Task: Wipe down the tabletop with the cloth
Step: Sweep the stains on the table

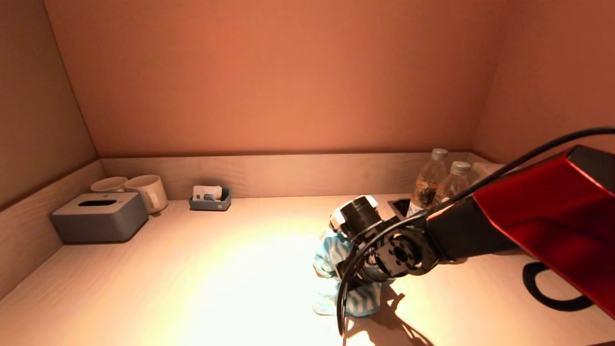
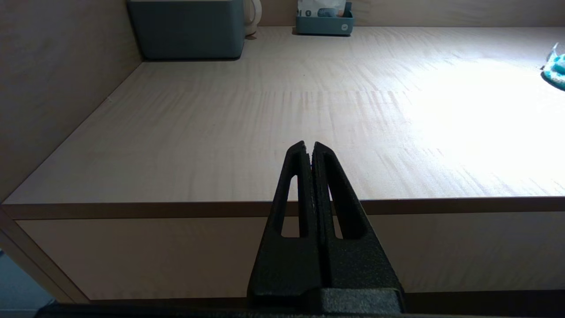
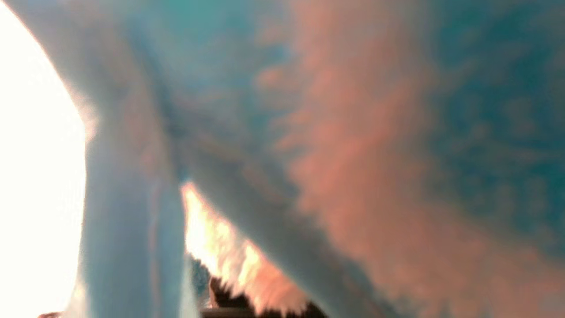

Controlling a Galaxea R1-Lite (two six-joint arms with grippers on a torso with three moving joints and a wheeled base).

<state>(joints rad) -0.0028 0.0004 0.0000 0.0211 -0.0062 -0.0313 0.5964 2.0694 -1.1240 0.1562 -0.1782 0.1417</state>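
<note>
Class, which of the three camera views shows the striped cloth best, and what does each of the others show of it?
The head view: the blue-and-white striped cloth lies bunched on the tabletop under the right gripper, its stripes plain. The left wrist view catches only a corner at the picture's edge. The right wrist view is filled by cloth, too close to show its shape.

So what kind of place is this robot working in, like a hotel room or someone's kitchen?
Probably a hotel room's refreshment nook: a wooden counter walled in on three sides, with two white mugs beside a grey tissue box and two sealed water bottles at the back. The right gripper is down on a striped cloth.
</note>
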